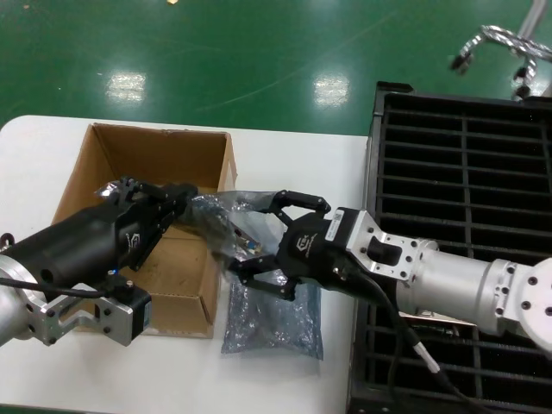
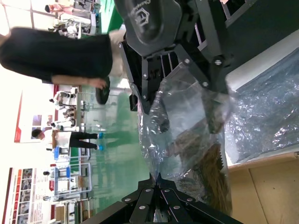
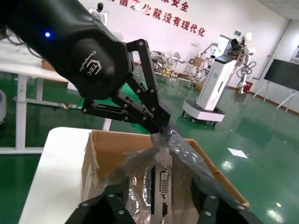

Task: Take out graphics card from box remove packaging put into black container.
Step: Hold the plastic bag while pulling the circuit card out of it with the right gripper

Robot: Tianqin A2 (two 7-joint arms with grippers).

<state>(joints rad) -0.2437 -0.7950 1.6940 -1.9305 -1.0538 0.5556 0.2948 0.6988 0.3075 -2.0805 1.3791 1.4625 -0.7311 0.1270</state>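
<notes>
Two tools meet over the white table (image 1: 285,379), sharing one bagged graphics card (image 3: 164,186) between the brown box (image 1: 112,155) and the black container (image 1: 466,172). The left tool (image 1: 191,205), reaching across the box's open top, is pinched narrow on one end of the packaging (image 1: 211,216), the crinkly translucent bag pulled taut from its fingertips. The right tool (image 1: 259,246), coming in from the container side, has its fingers slightly open around the other end; whether they actually press the bag cannot be told. The split grip reads as a stripping set-up: one tool anchors the plastic while the other is placed to take the card out of it. The card hangs inside the bag, clear of the table, just beyond the box's near corner, its silver bracket with the port facing the right wrist camera and sitting between that tool's open fingers. A second sheet of crumpled bag (image 1: 272,319) lies flat on the table below the right tool. The container's slots show a card, partly hidden under the right arm.
</notes>
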